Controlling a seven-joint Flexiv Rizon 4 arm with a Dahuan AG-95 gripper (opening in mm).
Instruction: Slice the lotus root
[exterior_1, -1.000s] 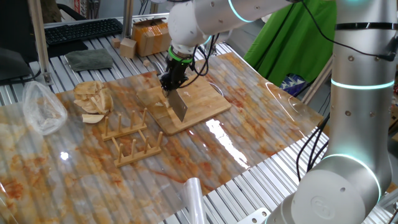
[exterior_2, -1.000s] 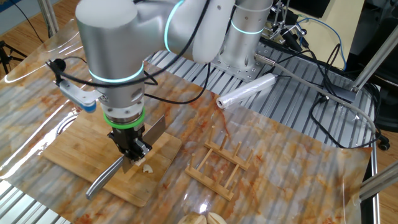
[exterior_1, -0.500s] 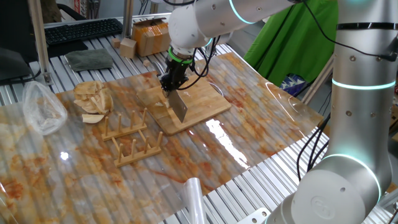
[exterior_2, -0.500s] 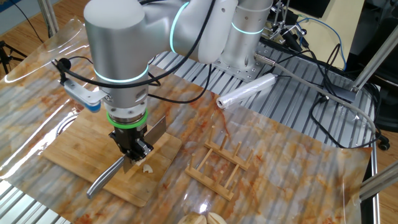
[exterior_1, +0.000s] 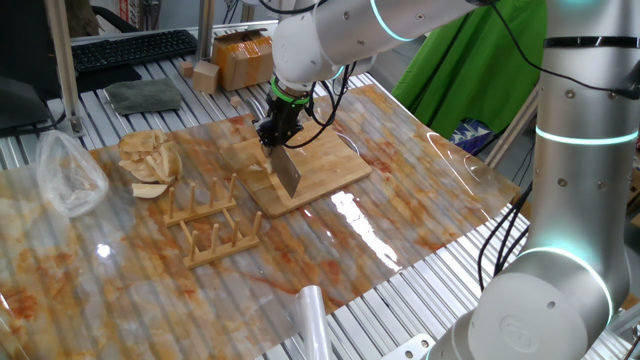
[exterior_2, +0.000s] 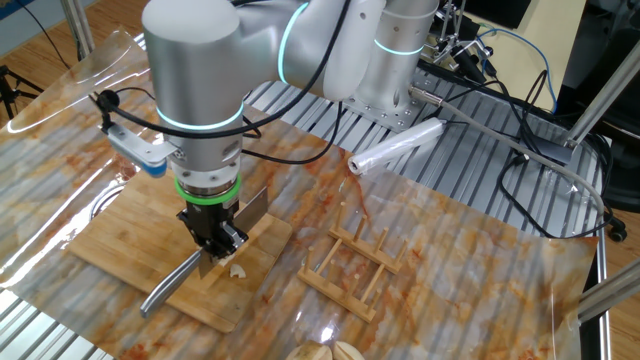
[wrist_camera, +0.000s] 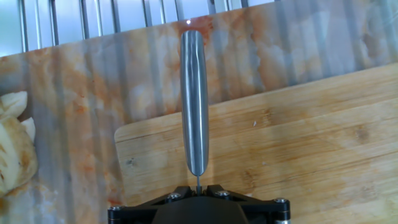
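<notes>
My gripper (exterior_2: 212, 240) is shut on a steel knife and holds it over the bamboo board (exterior_2: 110, 240). The blade (exterior_1: 286, 171) points down at the board, and the handle (exterior_2: 168, 286) sticks out low over the board's near edge. Small pale lotus root bits (exterior_2: 235, 270) lie on the board right beside the gripper; they also show in both fixed views (exterior_1: 262, 168). In the hand view the handle (wrist_camera: 194, 99) runs straight up from my gripper (wrist_camera: 198, 185), with the board (wrist_camera: 298, 143) beneath. The lotus root bits on the board do not show there.
A wooden rack (exterior_1: 205, 222) stands left of the board. A heap of tan curved slices (exterior_1: 150, 160) lies beyond it and shows at the hand view's left edge (wrist_camera: 12, 143). A plastic bag (exterior_1: 65, 175), a foil-like roll (exterior_2: 395, 148) and boxes (exterior_1: 240, 55) lie around.
</notes>
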